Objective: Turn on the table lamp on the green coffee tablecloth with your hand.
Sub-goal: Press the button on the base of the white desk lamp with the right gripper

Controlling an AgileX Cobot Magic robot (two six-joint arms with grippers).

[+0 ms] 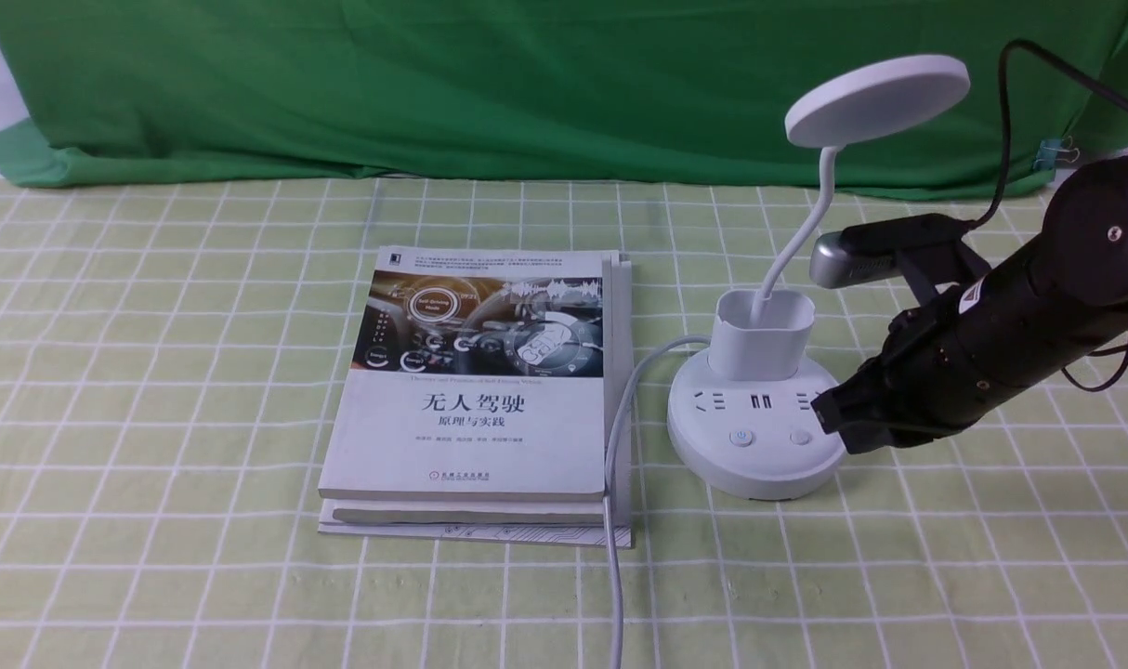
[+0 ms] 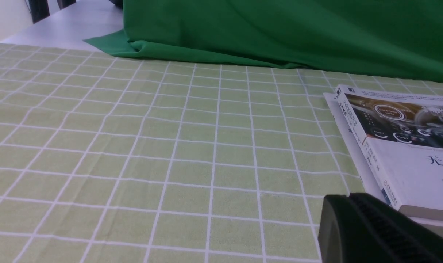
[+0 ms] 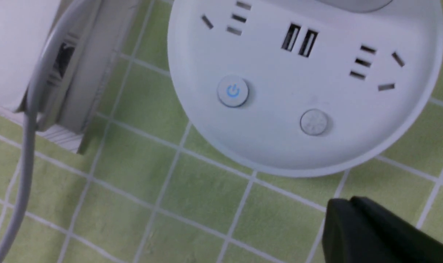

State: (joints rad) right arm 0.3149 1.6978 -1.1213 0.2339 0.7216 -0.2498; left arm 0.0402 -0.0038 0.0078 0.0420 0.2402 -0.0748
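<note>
The white table lamp [image 1: 754, 437] stands right of centre on the green coffee tablecloth [image 1: 155, 372]. Its disc head [image 1: 875, 98] shows no glow. The round base [image 3: 309, 84] carries a power button with a blue symbol [image 3: 232, 91] and a plain second button [image 3: 314, 122]. My right gripper [image 1: 829, 415], the hand, is shut on nothing at the base's right edge. In the right wrist view its tip [image 3: 347, 202] hangs over the cloth, a little clear of the rim and nearest the plain button. My left gripper [image 2: 347, 199] is shut and empty, well above the cloth by the book.
A stack of two books [image 1: 480, 381] lies left of the lamp. The lamp's grey cable [image 1: 615, 483] runs along the books' right side to the front edge. A dark green backdrop cloth [image 1: 527, 84] hangs behind the table.
</note>
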